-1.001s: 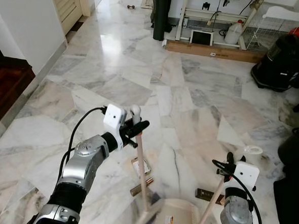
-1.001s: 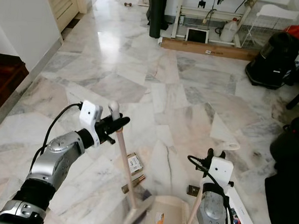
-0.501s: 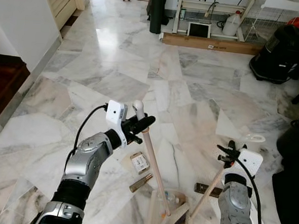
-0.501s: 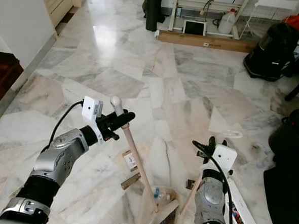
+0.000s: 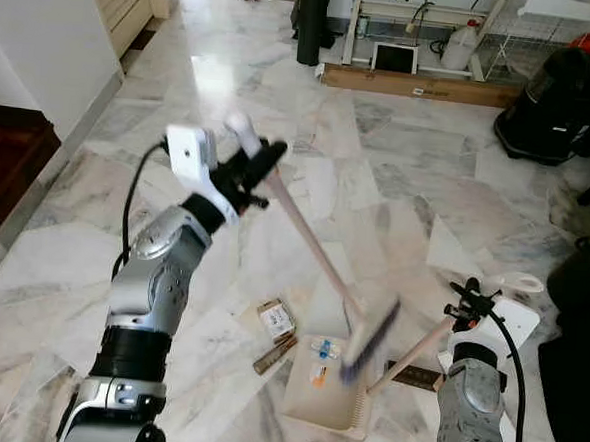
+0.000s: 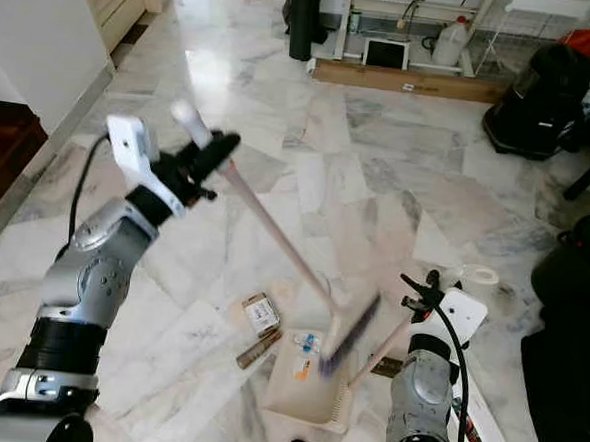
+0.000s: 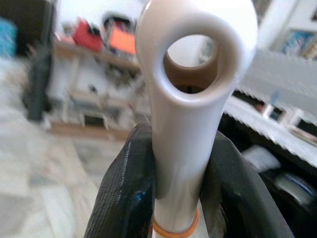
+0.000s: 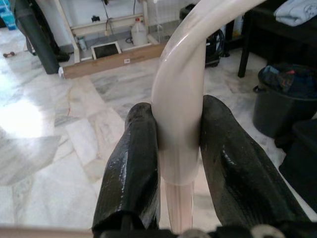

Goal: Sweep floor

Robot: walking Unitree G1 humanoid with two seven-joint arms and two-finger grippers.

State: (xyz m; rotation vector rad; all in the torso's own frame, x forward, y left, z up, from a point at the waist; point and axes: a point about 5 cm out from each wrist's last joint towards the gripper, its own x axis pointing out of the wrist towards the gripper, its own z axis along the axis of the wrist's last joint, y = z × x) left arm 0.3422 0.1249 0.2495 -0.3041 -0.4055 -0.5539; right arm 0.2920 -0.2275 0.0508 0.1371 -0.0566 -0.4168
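Observation:
My left gripper (image 5: 253, 165) is raised at chest height, shut on the white looped top of the broom handle (image 7: 190, 94). The wooden handle (image 5: 309, 242) slants down to the right. Its dark, blurred brush head (image 5: 370, 336) hangs just above the cream dustpan (image 5: 326, 395). A small clear bottle (image 5: 324, 349) lies in the pan. My right gripper (image 5: 473, 304) is low on the right, shut on the curved white top of the dustpan handle (image 8: 181, 94). On the floor left of the pan lie a small box (image 5: 277, 320) and a brown stick (image 5: 275, 355).
A dark flat bar (image 5: 414, 376) lies right of the pan. Far across the marble floor are a wooden plank (image 5: 418, 85), a black vacuum (image 5: 552, 107), a white jug (image 5: 466, 41) and a black cylinder (image 5: 312, 22). A dark wooden step (image 5: 8, 163) is at left, black objects (image 5: 579, 329) at right.
My left arm has lifted and swung the handle top up and to the left. The brush head has moved right and up across the dustpan. The bottle now lies in the pan.

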